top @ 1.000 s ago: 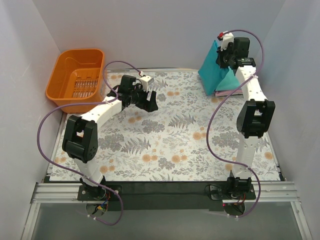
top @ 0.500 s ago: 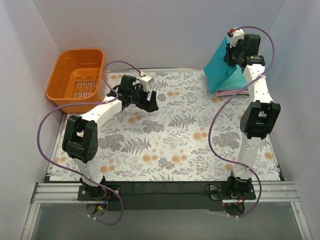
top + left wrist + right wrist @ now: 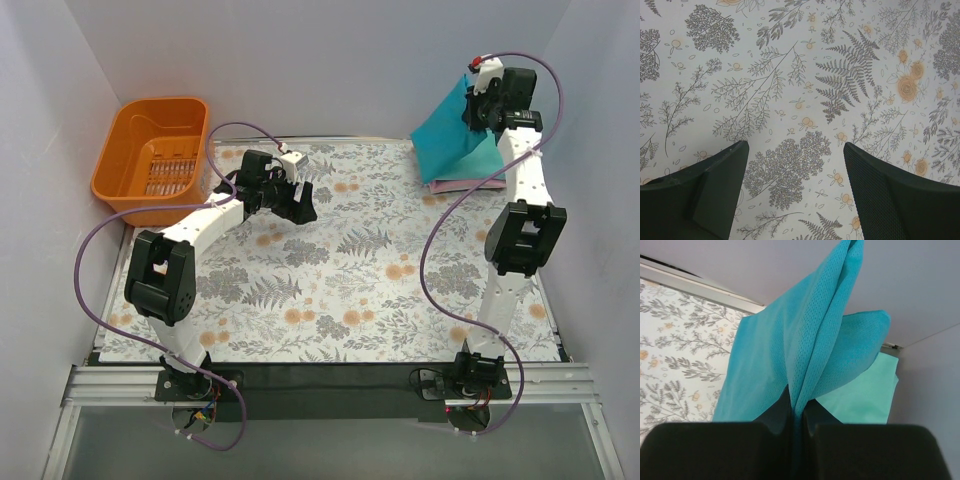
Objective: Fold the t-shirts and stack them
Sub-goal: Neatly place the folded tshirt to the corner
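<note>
Three t-shirts occupy the far right corner of the table [image 3: 350, 290]. The deep teal-blue shirt [image 3: 450, 135] hangs from the right jaws, which are pressed together on a bunched fold of its mesh cloth. Under it lie the mint-teal shirt [image 3: 865, 400] and, lowest, the pink shirt [image 3: 455, 186], both flat.

Over the last second the right arm [image 3: 515, 225] has risen and drawn back toward the far right corner, so the teal-blue shirt now hangs higher and more open. Whether its lower hem still touches the two shirts beneath cannot be told. The left arm [image 3: 195, 230] has not moved: its jaws are spread and empty, above bare table toward the far left, near the orange basket [image 3: 125, 170].

By judgement, the lifted shirt is folded and going onto the stack. It has yet to be laid flat on top, so the task is unfinished.
</note>
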{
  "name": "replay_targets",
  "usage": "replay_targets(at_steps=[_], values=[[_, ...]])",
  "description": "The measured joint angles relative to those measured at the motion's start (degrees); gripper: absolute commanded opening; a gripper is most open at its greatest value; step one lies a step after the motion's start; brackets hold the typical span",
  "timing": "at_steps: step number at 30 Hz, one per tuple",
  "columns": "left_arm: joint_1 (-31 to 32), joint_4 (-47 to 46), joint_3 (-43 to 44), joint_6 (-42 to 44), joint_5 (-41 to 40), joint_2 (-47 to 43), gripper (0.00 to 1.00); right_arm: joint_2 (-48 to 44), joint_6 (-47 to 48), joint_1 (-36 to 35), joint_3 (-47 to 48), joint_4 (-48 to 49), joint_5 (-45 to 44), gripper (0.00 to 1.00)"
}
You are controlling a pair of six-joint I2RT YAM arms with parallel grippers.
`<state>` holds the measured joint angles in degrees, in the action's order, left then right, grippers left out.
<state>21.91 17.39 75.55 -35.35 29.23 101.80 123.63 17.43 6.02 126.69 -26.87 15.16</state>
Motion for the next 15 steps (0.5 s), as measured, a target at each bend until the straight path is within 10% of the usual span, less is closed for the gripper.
replay_targets(at_steps=[15], values=[[0.0,0.7,0.5,1.1,0.2,0.1,0.71,6.7,5.6,3.7,-0.5,3.9,-2.1,0.01]])
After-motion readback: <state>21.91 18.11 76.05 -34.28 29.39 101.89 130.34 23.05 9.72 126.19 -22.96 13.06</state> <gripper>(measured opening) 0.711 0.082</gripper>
